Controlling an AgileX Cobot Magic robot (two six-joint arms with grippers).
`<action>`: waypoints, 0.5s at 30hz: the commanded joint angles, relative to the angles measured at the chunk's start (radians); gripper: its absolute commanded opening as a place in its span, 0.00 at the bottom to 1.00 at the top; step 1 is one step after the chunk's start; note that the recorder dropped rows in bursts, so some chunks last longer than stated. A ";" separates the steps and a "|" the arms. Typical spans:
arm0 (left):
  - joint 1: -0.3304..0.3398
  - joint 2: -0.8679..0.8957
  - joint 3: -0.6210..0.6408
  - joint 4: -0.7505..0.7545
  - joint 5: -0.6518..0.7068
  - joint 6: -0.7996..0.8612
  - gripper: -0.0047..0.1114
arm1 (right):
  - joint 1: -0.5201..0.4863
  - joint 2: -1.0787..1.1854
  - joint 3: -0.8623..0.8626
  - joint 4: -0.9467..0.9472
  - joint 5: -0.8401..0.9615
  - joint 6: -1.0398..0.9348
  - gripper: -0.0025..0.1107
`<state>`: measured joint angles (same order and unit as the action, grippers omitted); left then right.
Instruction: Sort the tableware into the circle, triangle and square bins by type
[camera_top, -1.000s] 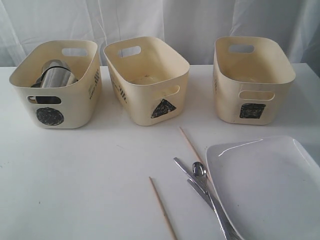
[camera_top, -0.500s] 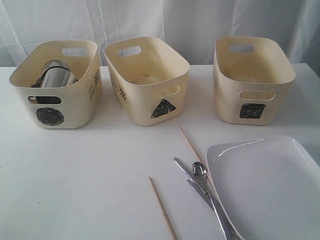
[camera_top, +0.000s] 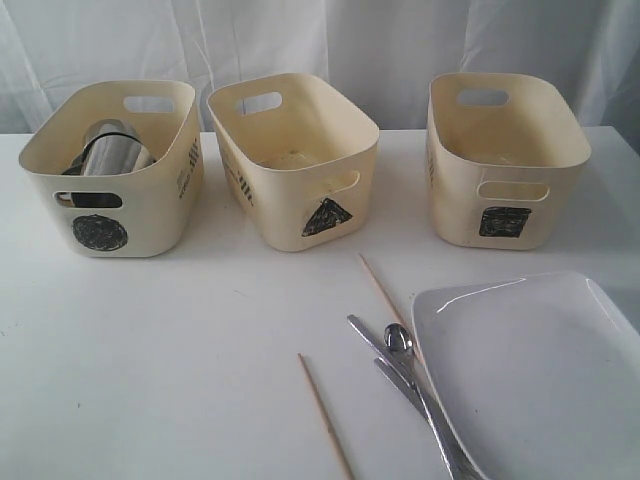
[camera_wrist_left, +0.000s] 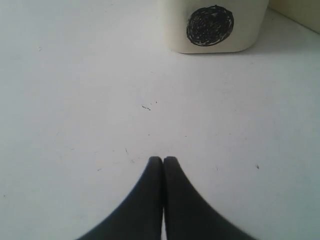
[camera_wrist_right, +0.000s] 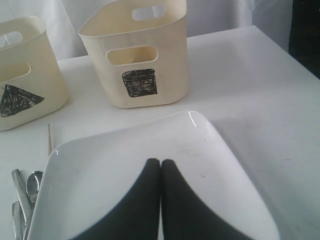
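Note:
Three cream bins stand in a row: the circle bin (camera_top: 110, 190) holds a steel mug (camera_top: 110, 148), then come the triangle bin (camera_top: 295, 165) and the square bin (camera_top: 505, 165). A large white plate (camera_top: 540, 380) lies front right, with a steel spoon (camera_top: 398, 340) and forks (camera_top: 405, 380) at its left edge. Two wooden chopsticks (camera_top: 325, 415) (camera_top: 385, 295) lie nearby. My left gripper (camera_wrist_left: 163, 160) is shut over bare table, facing the circle bin (camera_wrist_left: 215, 25). Shut too, my right gripper (camera_wrist_right: 160, 162) hovers over the plate (camera_wrist_right: 100, 165), facing the square bin (camera_wrist_right: 140, 60). Neither gripper shows in the exterior view.
The white table (camera_top: 180, 340) runs back to a white curtain (camera_top: 320, 40) behind the bins. The table's right edge (camera_wrist_right: 280, 50) lies beyond the square bin.

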<state>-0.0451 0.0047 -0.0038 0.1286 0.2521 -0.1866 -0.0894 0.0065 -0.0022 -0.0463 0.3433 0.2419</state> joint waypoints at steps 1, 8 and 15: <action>0.003 -0.005 0.004 -0.009 0.003 0.004 0.04 | -0.001 -0.006 0.002 -0.003 -0.007 0.001 0.02; 0.003 -0.005 0.004 -0.007 0.003 0.004 0.04 | -0.001 -0.006 0.002 -0.003 -0.007 -0.017 0.02; 0.003 -0.005 0.004 -0.007 0.003 0.004 0.04 | -0.001 -0.006 0.002 -0.018 -0.053 -0.118 0.02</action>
<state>-0.0451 0.0047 -0.0038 0.1286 0.2521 -0.1850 -0.0894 0.0065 -0.0022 -0.0505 0.3390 0.1725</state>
